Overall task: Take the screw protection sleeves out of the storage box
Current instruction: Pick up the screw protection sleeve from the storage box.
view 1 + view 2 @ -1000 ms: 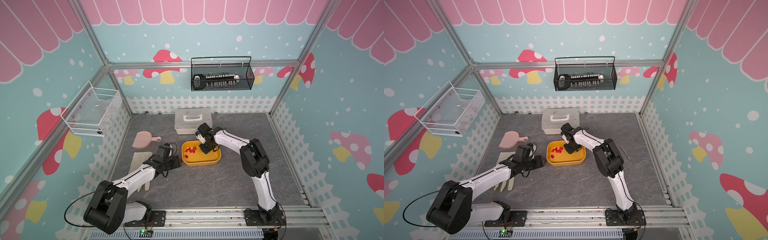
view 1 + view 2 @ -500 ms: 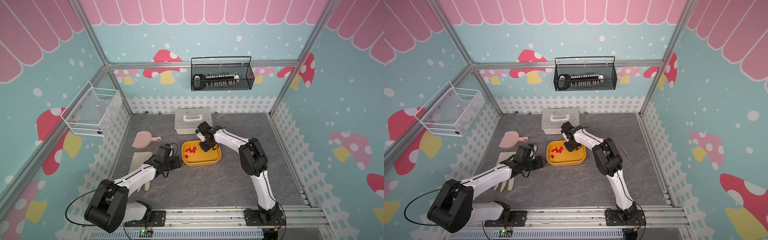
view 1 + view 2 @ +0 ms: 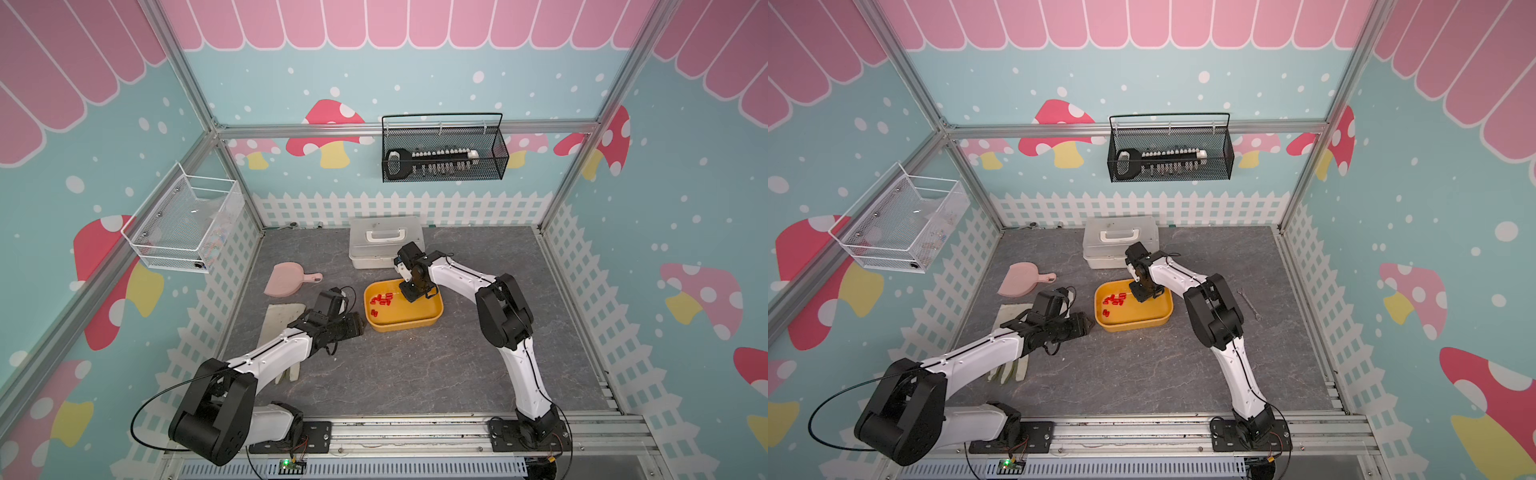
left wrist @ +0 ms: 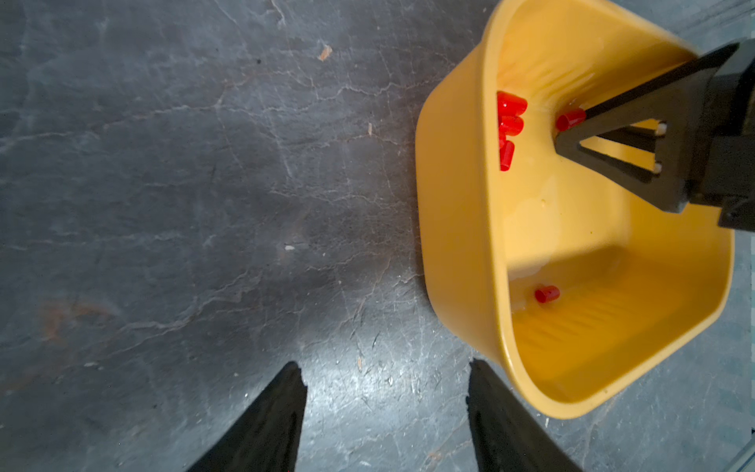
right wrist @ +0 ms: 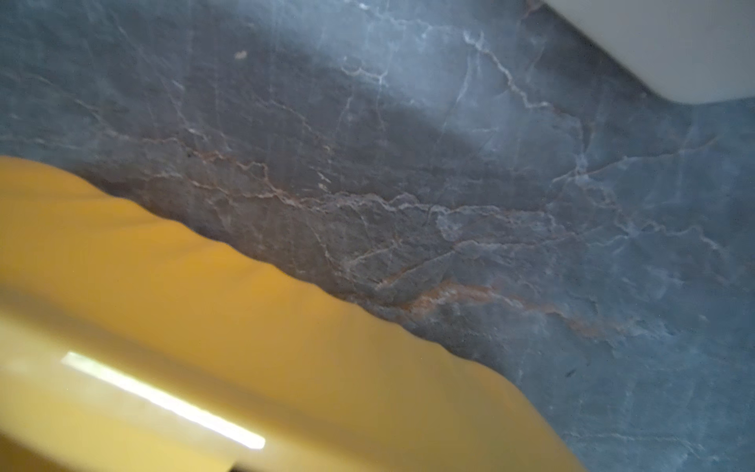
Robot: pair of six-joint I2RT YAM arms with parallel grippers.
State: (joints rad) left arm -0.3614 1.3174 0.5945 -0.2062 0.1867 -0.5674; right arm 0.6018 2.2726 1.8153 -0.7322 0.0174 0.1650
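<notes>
The yellow storage box (image 3: 402, 327) (image 3: 1133, 325) stands mid-table. Several red screw protection sleeves (image 3: 382, 299) (image 3: 1115, 300) lie clustered at its left end. My right gripper (image 3: 409, 297) (image 3: 1141, 297) points down inside the box. In the left wrist view one sleeve (image 4: 570, 119) sits right at its fingertips; whether it is pinched does not show. More sleeves (image 4: 510, 118) lie by the wall, and a single one (image 4: 546, 293) lies apart. My left gripper (image 4: 386, 370) (image 3: 357, 326) stands open over bare table beside the box's left wall. The right wrist view shows the blurred box rim (image 5: 245, 327) and much bare table.
A white lidded case (image 3: 386, 245) (image 5: 674, 41) stands just behind the box. A pink scoop (image 3: 286, 283) and a cream glove (image 3: 282, 320) lie to the left. A small wrench (image 3: 1250, 305) lies at the right. Wire baskets (image 3: 442, 153) hang on the walls.
The right gripper has shifted only slightly inside the box. The left arm has not moved.
</notes>
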